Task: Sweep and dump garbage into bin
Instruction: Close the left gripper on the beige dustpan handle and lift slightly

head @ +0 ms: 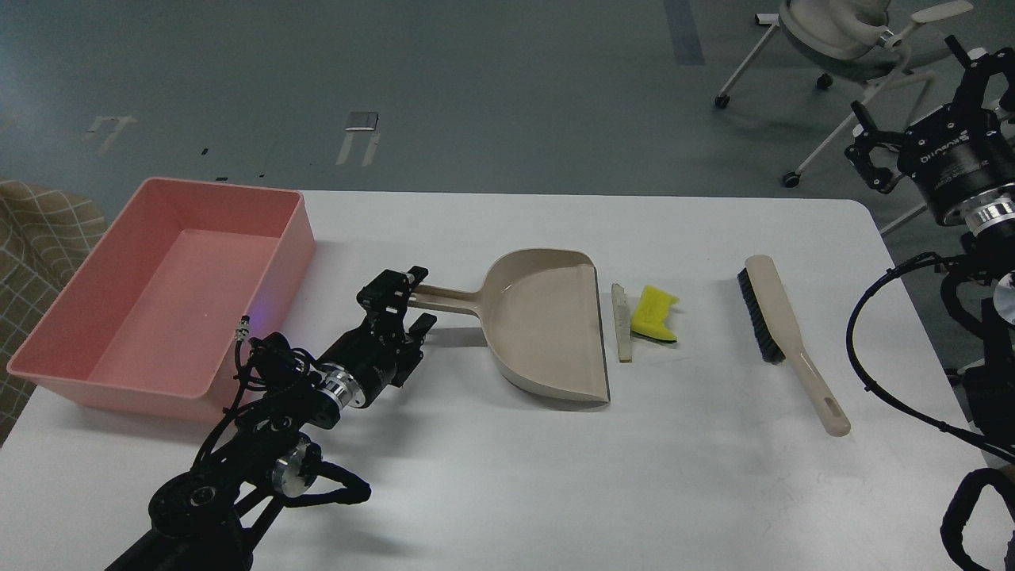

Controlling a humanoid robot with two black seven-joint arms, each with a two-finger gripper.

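Note:
A pale bread slice with a brown crust and a yellow sponge chunk lie side by side on the white table, just right of the open mouth of the beige dustpan. The pink bin stands at the table's left edge and holds nothing. My left gripper is open, with one finger on each side of the end of the dustpan's handle. My right gripper is open and raised off the table's right edge, far from the garbage.
A beige hand brush with dark bristles lies to the right of the garbage, handle towards me. An office chair stands on the floor behind the table's right corner. Checked fabric shows at the far left.

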